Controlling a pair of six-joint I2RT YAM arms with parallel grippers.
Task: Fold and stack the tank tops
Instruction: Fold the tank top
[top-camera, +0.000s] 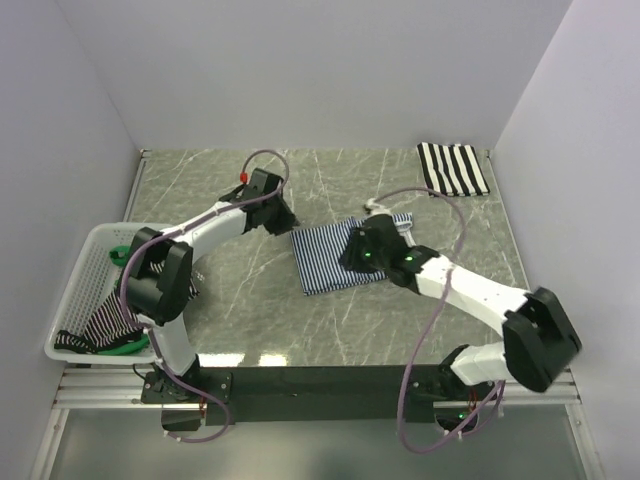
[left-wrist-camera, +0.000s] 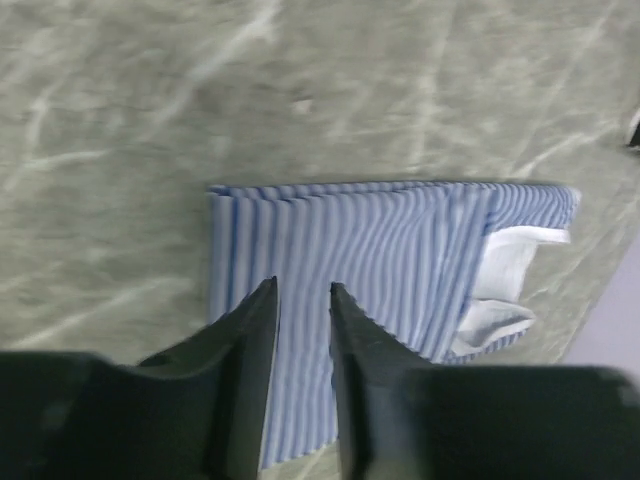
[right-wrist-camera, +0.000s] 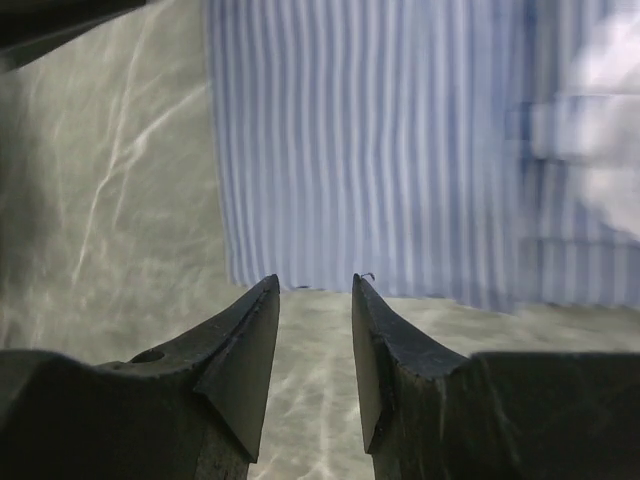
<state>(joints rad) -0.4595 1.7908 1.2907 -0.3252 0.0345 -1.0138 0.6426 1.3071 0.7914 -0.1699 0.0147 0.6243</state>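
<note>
My jaws: left gripper (left-wrist-camera: 302, 290) and right gripper (right-wrist-camera: 314, 282) each stand at a narrow gap, empty.
Basket (top-camera: 85, 262): on my left, holding black-and-white striped cloth (top-camera: 92, 338) and something green (top-camera: 122, 254).
Thin-striped tank top (top-camera: 330, 258): folded flat mid-table between my grippers, long axis left to right, slightly tilted, white-trimmed end to the right.
Broad-striped tank top (top-camera: 452, 168): folded in the far right corner.
</note>
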